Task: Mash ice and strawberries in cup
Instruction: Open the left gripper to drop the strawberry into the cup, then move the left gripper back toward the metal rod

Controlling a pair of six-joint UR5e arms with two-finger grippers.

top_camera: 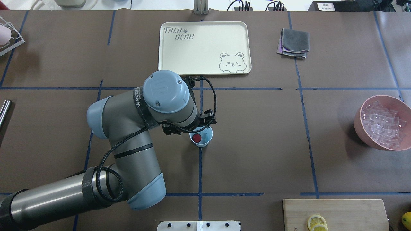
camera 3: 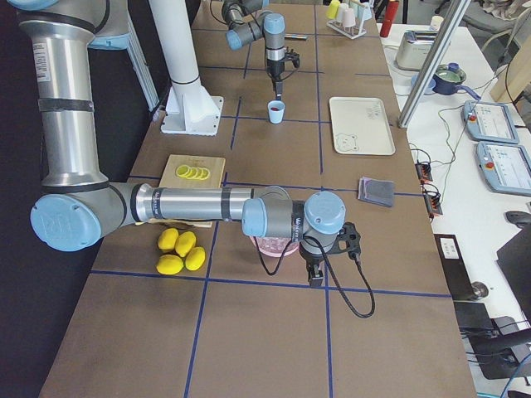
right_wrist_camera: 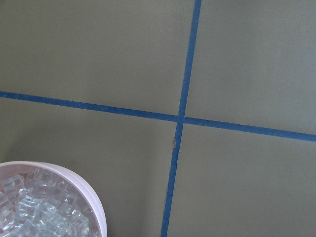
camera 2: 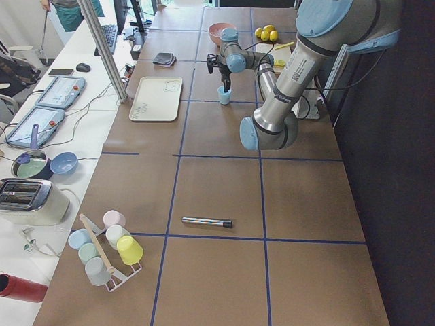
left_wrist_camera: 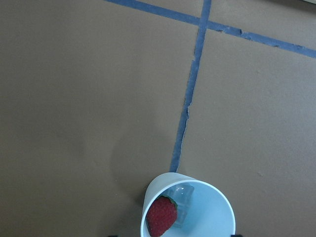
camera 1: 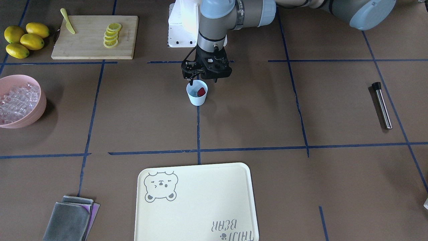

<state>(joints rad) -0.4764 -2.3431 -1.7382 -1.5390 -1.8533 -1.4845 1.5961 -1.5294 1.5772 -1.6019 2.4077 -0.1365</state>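
- Left pincer [camera 1: 203,80] hung right over the cup's [camera 1: 197,98] far rim with its fingers spread and nothing in them.
- Cup stood upright mid-counter [camera 1: 254,127] on a blue tape line, with the strawberry [left_wrist_camera: 161,217] leaning on one wall and an ice cube [left_wrist_camera: 181,197] tucked beside it.
- Right pincer [camera 3: 315,279] was parked next to the pink bowl [camera 1: 35,113] of spare ice [camera 1: 15,98]. Couldn't tell if it was spread or closed.
- Steel muddler [camera 1: 382,105] lay flat, well off on my left side.
- Handling guess: the thin plastic cup is light and would tip or slide under mashing, so I'd pinch it low on the wall and not too hard.
- The berry's soft, while the ice is hard and slippery and would likely skate around.
- The muddler looked smooth, so I'd grab it mid-shaft.
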